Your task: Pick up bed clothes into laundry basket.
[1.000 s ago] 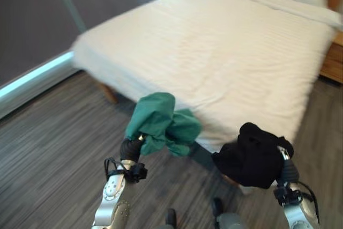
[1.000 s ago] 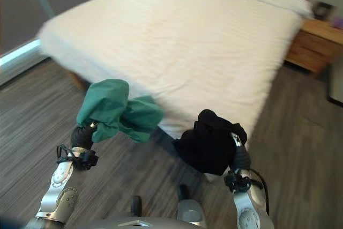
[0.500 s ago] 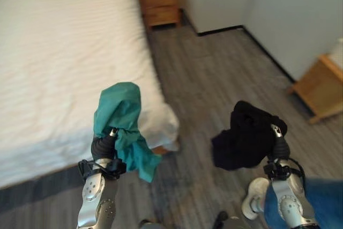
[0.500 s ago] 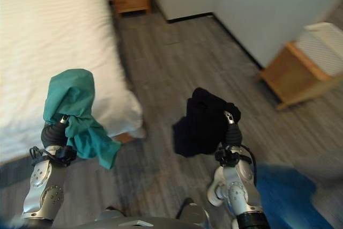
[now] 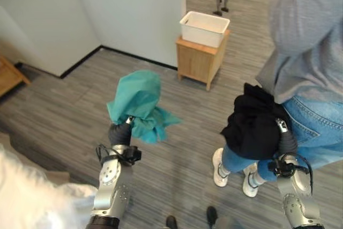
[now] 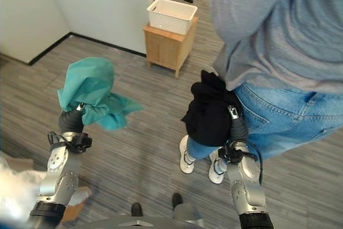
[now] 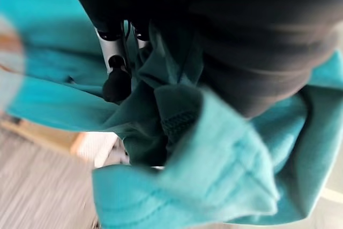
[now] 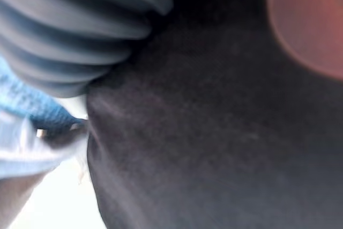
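- Two garments in play, one per hand: one teal garment (image 5: 140, 103), one black garment (image 5: 256, 126).
- Left hand (image 5: 121, 131) is raised at the robot's front left. The left wrist view shows its fingers (image 7: 114, 63) curled into the teal cloth, so it is clamped on the teal garment.
- Teal garment is bunched into a lump on top of the left hand, off the floor. Long axis roughly vertical, bulk up. One loose flap sticks out sideways toward the robot's right and hangs a little.
- Right hand (image 6: 238, 128) is raised at the front right. Black cloth covers the fingers in both the head views and the wrist view; can't tell how they are set.
- Black garment is a rounded wad draped over the right hand, off the floor, slightly taller than wide, bulk hanging to the inner side. No clear end or direction readable.
- One white laundry basket (image 6: 171, 15), rectangular and open-topped, sits on one small wooden cabinet (image 6: 167, 47) against the wall, well ahead of both hands. Neither garment is in it.
- One person (image 6: 278, 63) in a grey top and blue jeans stands just beside the right hand. Two white shoes (image 5: 218, 168) on the grey plank floor (image 5: 64, 105).
- White bedding (image 5: 29, 199) shows at the lower left corner.
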Robot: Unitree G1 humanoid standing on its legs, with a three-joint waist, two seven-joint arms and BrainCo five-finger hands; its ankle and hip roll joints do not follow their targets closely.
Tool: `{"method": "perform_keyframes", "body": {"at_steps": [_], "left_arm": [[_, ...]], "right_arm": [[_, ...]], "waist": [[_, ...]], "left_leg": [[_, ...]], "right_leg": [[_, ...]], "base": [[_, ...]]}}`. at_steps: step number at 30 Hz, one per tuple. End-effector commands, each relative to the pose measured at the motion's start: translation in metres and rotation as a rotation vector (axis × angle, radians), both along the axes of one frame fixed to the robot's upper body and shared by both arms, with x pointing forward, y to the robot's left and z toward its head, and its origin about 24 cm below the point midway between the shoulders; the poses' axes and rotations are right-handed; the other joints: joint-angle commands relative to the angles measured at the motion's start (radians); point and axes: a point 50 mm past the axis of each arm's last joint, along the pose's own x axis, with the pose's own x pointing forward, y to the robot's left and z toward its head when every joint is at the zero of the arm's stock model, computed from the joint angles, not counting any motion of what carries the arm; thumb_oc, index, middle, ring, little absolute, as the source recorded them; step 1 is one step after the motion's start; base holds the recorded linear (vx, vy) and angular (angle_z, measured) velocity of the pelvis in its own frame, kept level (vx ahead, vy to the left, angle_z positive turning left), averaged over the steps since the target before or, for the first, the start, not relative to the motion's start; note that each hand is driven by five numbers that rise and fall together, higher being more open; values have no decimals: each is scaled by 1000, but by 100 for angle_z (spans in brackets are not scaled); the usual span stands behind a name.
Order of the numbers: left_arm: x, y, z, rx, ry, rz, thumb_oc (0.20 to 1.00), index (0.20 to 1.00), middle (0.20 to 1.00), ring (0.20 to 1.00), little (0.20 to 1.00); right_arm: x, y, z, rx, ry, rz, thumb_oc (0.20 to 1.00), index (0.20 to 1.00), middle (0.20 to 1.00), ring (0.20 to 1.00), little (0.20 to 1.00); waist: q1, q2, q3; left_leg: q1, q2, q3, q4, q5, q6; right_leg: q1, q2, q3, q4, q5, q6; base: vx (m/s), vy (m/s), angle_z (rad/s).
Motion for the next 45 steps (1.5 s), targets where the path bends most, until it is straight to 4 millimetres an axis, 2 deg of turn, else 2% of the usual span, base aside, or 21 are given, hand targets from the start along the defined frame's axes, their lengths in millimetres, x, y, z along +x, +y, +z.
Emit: {"method": "perform_keyframes", "body": {"at_steps": [1, 7, 8, 10, 16, 17, 19, 23, 27, 31, 36, 38, 40, 42, 44, 45], "left_arm": [[-1, 3, 20, 71, -116, 1, 200, 200, 200, 200, 200], [-1, -3, 21, 59, -124, -28, 200, 200, 200, 200, 200], [-20, 36, -25, 236, 147, 108, 200, 200, 200, 200, 200], [-22, 36, -29, 232, 161, 109, 200, 200, 200, 200, 200], [-19, 34, -23, 240, 138, 104, 200, 200, 200, 200, 200], [-16, 35, -19, 252, 120, 105, 200, 200, 200, 200, 200], [-14, 34, -17, 254, 107, 104, 200, 200, 200, 200, 200], [-9, 30, -12, 253, 84, 99, 200, 200, 200, 200, 200], [-7, 31, -9, 278, 75, 96, 200, 200, 200, 200, 200], [-9, 34, -12, 273, 87, 111, 200, 200, 200, 200, 200], [-21, 45, -22, 297, 148, 137, 200, 200, 200, 200, 200], [-30, 56, -26, 309, 175, 187, 200, 200, 200, 200, 200], [-33, 62, -26, 292, 178, 236, 200, 200, 200, 200, 200], [-33, 64, -23, 308, 171, 253, 200, 200, 200, 200, 200], [-29, 65, -18, 352, 157, 249, 200, 200, 200, 200, 200], [-27, 64, -16, 373, 150, 240, 200, 200, 200, 200, 200]], "right_arm": [[1, -18, 20, 88, -127, -77, 200, 200, 200, 200, 200], [3, -12, 18, 114, -122, -46, 200, 200, 200, 200, 200], [-27, -41, -28, -116, 177, -122, 200, 200, 200, 200, 200], [-28, -41, -30, -120, 189, -119, 200, 200, 200, 200, 200], [-25, -44, -24, -161, 173, -120, 200, 200, 200, 200, 200], [-19, -47, -13, -232, 138, -112, 200, 200, 200, 200, 200], [-16, -47, -9, -251, 118, -110, 200, 200, 200, 200, 200], [1, -39, 11, -324, 33, -88, 200, 200, 200, 200, 200], [10, -27, 21, -359, -17, -33, 200, 200, 200, 200, 200], [10, -23, 22, -386, -18, -19, 200, 200, 200, 200, 200], [3, -19, 8, -377, 40, 5, 200, 200, 200, 200, 200], [-2, -24, 1, -417, 84, -11, 200, 200, 200, 200, 200], [-4, -25, -2, -397, 94, -29, 200, 200, 200, 200, 200], [-6, -24, -2, -392, 93, -22, 200, 200, 200, 200, 200], [-9, -22, -4, -409, 102, 8, 200, 200, 200, 200, 200], [-10, -21, -5, -419, 105, 15, 200, 200, 200, 200, 200]], "waist": [[-23, 3, -48], [-24, 5, -59], [53, -4, -35], [54, -4, -36], [54, -5, -42], [59, -7, -44], [60, -6, -44], [68, -6, -48], [72, -2, -45], [73, -1, -39], [76, 4, -12], [78, 7, 8], [76, 10, 26], [77, 14, 39], [66, 17, 72], [61, 27, 81]], "left_leg": [[-37, 48, -1, 5, 14, -36], [-26, 51, -3, 0, 13, -40], [38, 44, -30, -1, -40, -30], [40, 45, -34, -7, -33, -33], [38, 47, -46, -14, -22, -39], [36, 47, -51, -15, -19, -40], [36, 48, -55, -15, -19, -40], [41, 45, -65, -17, -19, -38], [41, 43, -69, -18, -20, -36], [38, 39, -71, -18, -22, -33], [19, 28, -66, -3, -32, -21], [3, 16, -58, 26, -52, -8], [-4, 7, -53, 46, -70, 7], [-5, 0, -43, 62, -88, 25], [20, -15, -33, 66, -109, 50], [24, -9, -32, 62, -104, 54]], "right_leg": [[-51, 37, -31, 50, -34, 2], [-34, 37, -38, 35, -32, 1], [-41, -31, -168, 100, -64, 35], [-31, -30, -175, 93, -64, 32], [-22, -29, -185, 85, -65, 28], [-21, -28, -188, 87, -67, 26], [-20, -29, -189, 89, -68, 26], [-12, -33, -197, 91, -69, 25], [-16, -36, -197, 95, -68, 26], [-22, -42, -194, 99, -64, 28], [-46, -57, -190, 105, -52, 40], [-69, -73, -178, 126, -47, 50], [-92, -84, -167, 171, -46, 61], [-140, -100, -155, 283, -43, 76], [-218, -121, -136, 488, 34, 99], [-246, -114, -132, 555, 55, 100]], "base": [[51, -16, -8], [15, -20, 1], [-4, -47, 7], [-37, -35, 9], [-34, -18, 12], [-30, -20, 9], [-28, -18, 9], [-17, -5, 13], [-3, 8, 2], [0, 12, 0], [3, 72, -3], [27, 129, -8], [30, 144, -14], [37, 169, -20], [34, 202, -18], [51, 157, -32]]}}
